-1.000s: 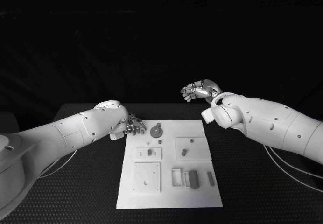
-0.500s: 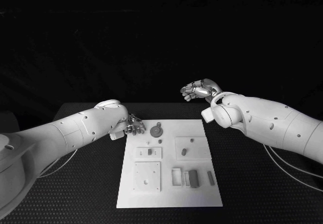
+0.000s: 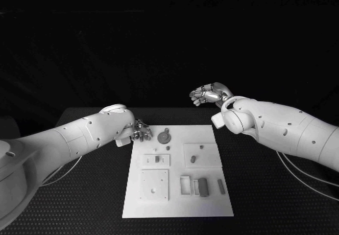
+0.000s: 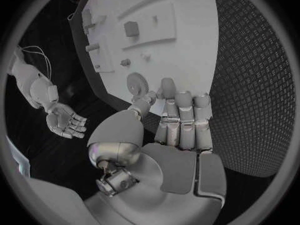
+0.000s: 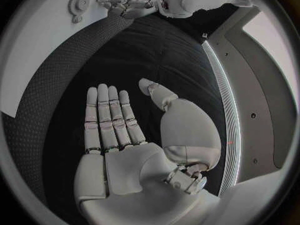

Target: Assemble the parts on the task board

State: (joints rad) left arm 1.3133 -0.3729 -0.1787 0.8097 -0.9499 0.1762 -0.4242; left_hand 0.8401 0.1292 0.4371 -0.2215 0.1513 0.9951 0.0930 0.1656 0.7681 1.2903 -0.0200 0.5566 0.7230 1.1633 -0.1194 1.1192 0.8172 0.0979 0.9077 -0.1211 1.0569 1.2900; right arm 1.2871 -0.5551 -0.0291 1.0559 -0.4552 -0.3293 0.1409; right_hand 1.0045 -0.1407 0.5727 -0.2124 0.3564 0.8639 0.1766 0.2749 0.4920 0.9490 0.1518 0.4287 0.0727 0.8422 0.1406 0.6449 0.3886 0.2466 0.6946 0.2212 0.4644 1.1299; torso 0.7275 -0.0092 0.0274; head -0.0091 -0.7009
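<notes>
Black desk (image 3: pixel 84 196) surface carries the white task board (image 3: pixel 177 205) at centre. Left robot hand (image 3: pixel 140 131) sits at the board's far left corner, fingers together, holding nothing, just beside the round gear part (image 3: pixel 164 137). Right robot hand (image 3: pixel 208 94) hangs raised beyond the board, fingers spread, empty. Recommended: close the fingertips on the small grey part between thumb and fingers, then lift straight up to avoid sliding it.
</notes>
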